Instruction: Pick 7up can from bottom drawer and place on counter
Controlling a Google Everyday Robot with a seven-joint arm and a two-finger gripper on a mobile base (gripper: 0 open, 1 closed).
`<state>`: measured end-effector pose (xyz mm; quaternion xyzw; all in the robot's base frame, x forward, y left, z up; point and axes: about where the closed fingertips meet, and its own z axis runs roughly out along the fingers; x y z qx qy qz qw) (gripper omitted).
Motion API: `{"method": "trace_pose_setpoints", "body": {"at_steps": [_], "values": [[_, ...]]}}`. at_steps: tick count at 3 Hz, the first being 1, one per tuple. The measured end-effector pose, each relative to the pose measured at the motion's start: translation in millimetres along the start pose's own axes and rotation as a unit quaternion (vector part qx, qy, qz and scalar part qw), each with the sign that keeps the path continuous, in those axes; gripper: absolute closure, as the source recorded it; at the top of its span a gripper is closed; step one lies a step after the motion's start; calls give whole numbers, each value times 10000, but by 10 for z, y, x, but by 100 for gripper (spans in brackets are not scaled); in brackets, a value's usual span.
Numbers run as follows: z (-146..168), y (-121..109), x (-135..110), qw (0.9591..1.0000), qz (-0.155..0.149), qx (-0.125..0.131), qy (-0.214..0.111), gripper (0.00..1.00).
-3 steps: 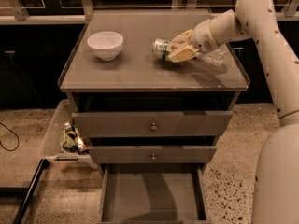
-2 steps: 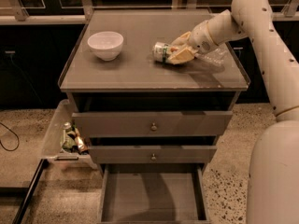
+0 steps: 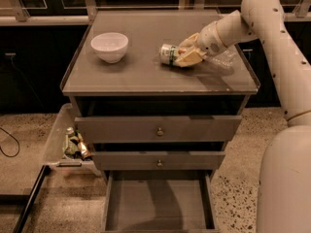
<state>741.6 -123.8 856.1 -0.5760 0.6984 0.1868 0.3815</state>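
Note:
The 7up can [image 3: 168,54], silvery with a green band, lies on its side on the counter [image 3: 146,74], right of centre. My gripper [image 3: 188,56] reaches in from the right and its tan fingers [image 3: 190,58] are open around the can's far end. The can is at or just above the counter top; I cannot tell if it touches. The bottom drawer [image 3: 158,203] is pulled open below and its floor is bare.
A white bowl [image 3: 110,46] stands on the counter's left part. A clear plastic bottle [image 3: 224,59] lies behind the gripper near the right edge. Two knobbed drawers [image 3: 158,130] are shut. A clear bin with bottles [image 3: 73,147] sits on the floor at the left.
The gripper and the can have barely moved, perhaps a touch lower. The fingers have opened; nothing else differs.

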Motion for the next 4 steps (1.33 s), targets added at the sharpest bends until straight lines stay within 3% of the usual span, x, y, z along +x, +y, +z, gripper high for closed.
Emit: {"method": "trace_pose_setpoints", "body": {"at_steps": [2,3,4], "values": [[1,0,0,10000,0,-1,0,12],[1,0,0,10000,0,-1,0,0],[1,0,0,10000,0,-1,0,0]]}}
